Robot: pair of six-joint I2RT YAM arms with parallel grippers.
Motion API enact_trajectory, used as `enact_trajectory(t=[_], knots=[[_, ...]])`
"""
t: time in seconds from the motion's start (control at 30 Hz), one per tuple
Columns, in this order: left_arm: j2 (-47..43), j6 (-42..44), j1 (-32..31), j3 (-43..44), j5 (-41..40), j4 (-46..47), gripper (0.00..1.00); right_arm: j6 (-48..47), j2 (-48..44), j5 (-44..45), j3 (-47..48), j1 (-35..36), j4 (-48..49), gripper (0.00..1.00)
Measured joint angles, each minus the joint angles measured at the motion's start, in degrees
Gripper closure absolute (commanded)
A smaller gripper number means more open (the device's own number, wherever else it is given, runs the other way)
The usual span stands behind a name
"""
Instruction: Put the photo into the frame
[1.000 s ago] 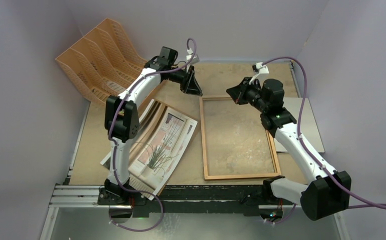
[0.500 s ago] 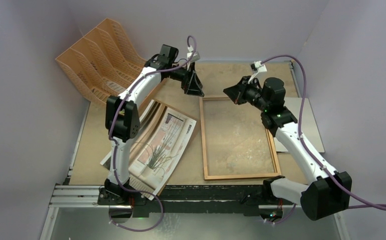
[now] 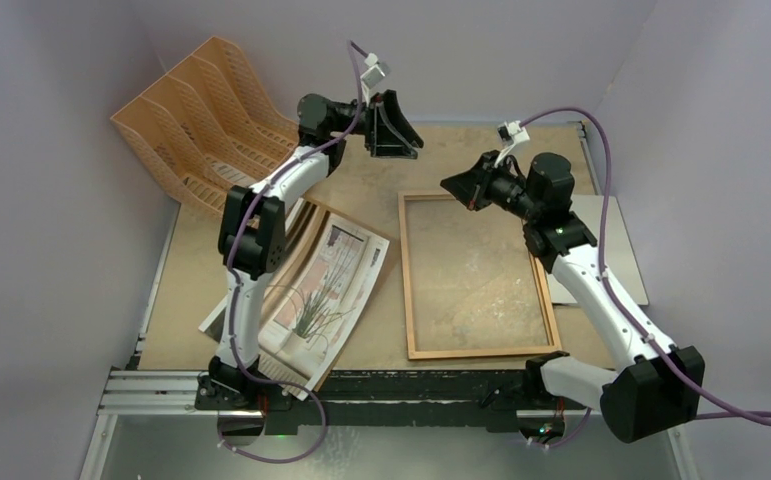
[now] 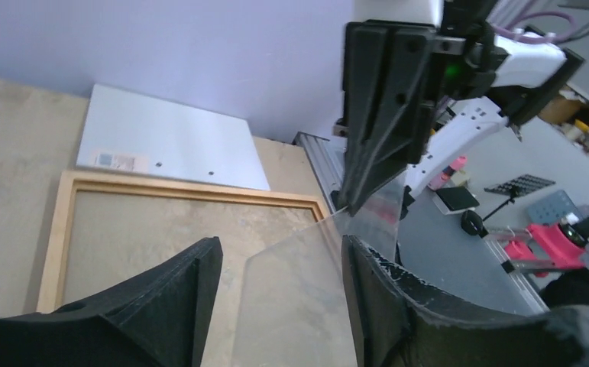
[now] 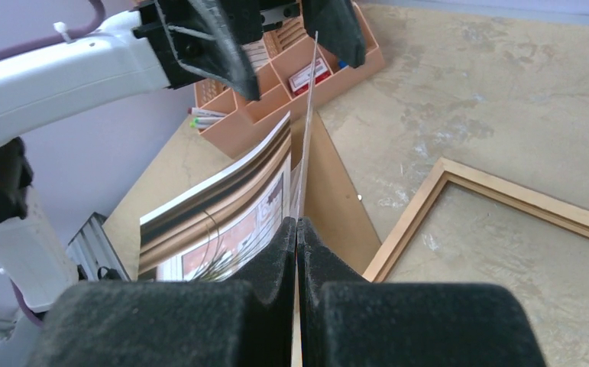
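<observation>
Raised left end effector (image 3: 396, 148) faces right end effector (image 3: 449, 186) pinching clear sheet (image 4: 299, 298).

Item count: 1 thin brown wooden rectangular frame (image 3: 481, 351); 1 paper plant print (image 3: 336, 285); 1 orange-tan plastic file rack (image 3: 201, 120); 1 pale grey-white stiff sheet (image 3: 621, 250); 1 brown fibreboard panel (image 5: 337, 199); 1 clear transparent pane (image 4: 299, 306).

The frame (image 3: 404, 275) is medium brown; the photo (image 3: 331, 290) shows green grass on white beside brown stripes; the perforated file rack (image 3: 186, 120) is orange-tan; the table (image 3: 461, 150) mottled beige
</observation>
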Motion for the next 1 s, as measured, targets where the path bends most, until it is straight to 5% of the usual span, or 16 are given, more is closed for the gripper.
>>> enact_trajectory(t=[0.17,0.4,0.53,0.73,0.77,0.8,0.93,1.0], knots=[[2.64,-21.49,-1.07,4.39,3.23,22.56,0.44,0.02,-0.33,-1.55,0.63,0.0,0.13,1.0],[2.43,-26.69,-1.77,1.01,6.32,29.49,0.44,0.02,-0.37,-2.14,1.14,0.02,0.13,1.0],[2.43,-28.35,-1.84,0.13,7.45,30.21,0.6,0.02,-0.37,-2.1,1.14,0.02,0.15,1.0],[2.82,-34.42,-1.88,0.83,7.98,31.47,1.0,0.07,-0.37,-2.12,1.4,0.02,0.13,1.0],[2.93,-35.19,-1.88,1.03,8.0,31.5,1.0,0.07,-0.37,-2.12,1.55,0.02,0.11,1.0],[2.97,-35.74,-1.88,1.25,8.0,31.54,1.0,0.07,-0.37,-2.01,1.7,0.02,-0.02,0.97],[2.97,-36.39,-1.88,2.21,8.2,31.63,1.0,0.37,-0.37,-1.64,2.69,0.02,-1.36,0.46],[2.97,-36.09,-1.88,3.15,8.26,31.61,1.0,0.46,-0.39,-0.7,3.48,0.02,-1.7,0.31]])
